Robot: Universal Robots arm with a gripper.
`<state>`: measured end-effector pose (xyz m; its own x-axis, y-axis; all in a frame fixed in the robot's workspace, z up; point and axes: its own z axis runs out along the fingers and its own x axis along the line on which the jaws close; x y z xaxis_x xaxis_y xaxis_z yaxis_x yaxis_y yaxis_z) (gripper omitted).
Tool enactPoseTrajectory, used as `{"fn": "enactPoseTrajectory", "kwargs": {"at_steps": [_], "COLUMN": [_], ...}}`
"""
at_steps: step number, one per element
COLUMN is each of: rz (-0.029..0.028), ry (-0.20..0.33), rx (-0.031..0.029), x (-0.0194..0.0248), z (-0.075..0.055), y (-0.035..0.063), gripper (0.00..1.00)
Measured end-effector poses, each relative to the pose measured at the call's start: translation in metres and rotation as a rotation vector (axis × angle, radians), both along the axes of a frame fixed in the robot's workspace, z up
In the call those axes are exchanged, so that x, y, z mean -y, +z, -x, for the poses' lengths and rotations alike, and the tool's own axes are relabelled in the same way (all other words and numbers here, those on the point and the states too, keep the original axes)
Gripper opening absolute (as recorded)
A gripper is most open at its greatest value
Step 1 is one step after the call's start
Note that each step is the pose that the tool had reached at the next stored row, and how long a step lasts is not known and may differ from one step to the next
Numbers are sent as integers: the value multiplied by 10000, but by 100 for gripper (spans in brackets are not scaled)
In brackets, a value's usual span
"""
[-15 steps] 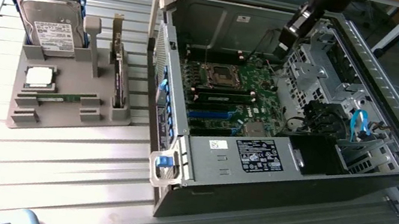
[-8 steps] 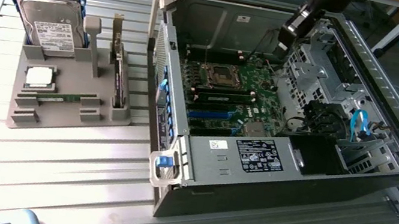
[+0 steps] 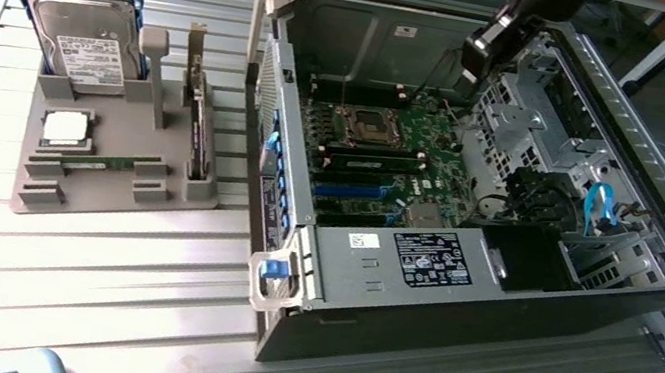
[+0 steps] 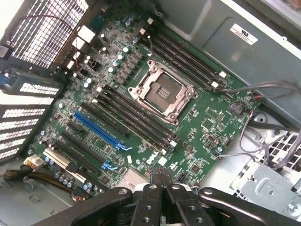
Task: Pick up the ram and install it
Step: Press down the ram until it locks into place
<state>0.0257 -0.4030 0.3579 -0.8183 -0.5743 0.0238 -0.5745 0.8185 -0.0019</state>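
My gripper [image 4: 162, 181] is clenched tight on nothing, above the motherboard [image 4: 155, 94] inside the computer case [image 3: 450, 297]. The ram [image 3: 106, 163] lies outside the case, in the gray tray [image 3: 100, 198] — I might bump the empty slots [image 4: 136, 117] and break 1.

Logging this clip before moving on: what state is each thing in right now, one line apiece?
Gripper: shut, empty, above the motherboard inside the case.
Ram: standing on its long edge in the grey holder, not picked up.
Computer case: on its side, side panel off, open.
Processor socket: open, no chip in it.
Hard drive: resting in the holder.
Processor chip: sitting in the holder.
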Motion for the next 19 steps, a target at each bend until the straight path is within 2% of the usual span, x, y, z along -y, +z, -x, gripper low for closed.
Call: {"fn": "enactPoseTrajectory", "kwargs": {"at_steps": [19], "rz": [0], "ry": [-1319], "rx": [0], "x": [-1], "z": [1], "y": [-5], "gripper": [11]}}
